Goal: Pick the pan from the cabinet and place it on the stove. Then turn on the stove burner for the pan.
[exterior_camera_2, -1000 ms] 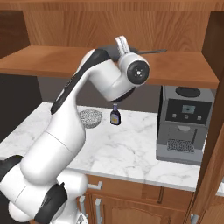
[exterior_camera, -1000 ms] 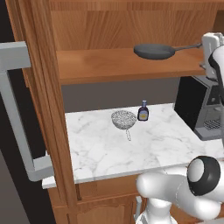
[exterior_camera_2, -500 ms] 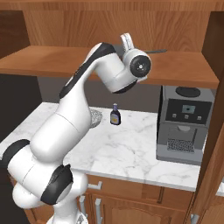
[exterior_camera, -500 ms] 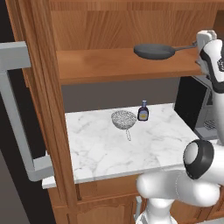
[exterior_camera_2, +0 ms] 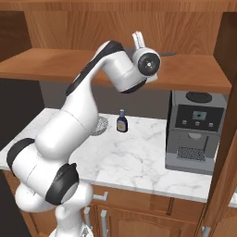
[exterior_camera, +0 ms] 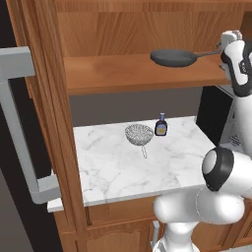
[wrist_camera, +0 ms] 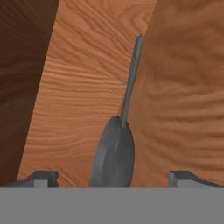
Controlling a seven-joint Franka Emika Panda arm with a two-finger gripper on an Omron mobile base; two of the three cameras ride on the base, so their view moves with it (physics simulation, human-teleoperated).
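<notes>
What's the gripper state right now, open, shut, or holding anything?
Gripper: open, holding nothing. In the hand view the fingertips stand wide apart on either side of the dark grey round frying pan, not touching it; the pan rests on the reddish-brown wooden cabinet shelf.

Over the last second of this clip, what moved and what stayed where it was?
The arm rose: its end effector shifted slightly up, already near the level of the pan, facing it with fingers spread apart. Nothing was taken hold of. The pan stayed on the cabinet shelf; the strainer, small bottle and coffee machine stayed put on the counter.
</notes>
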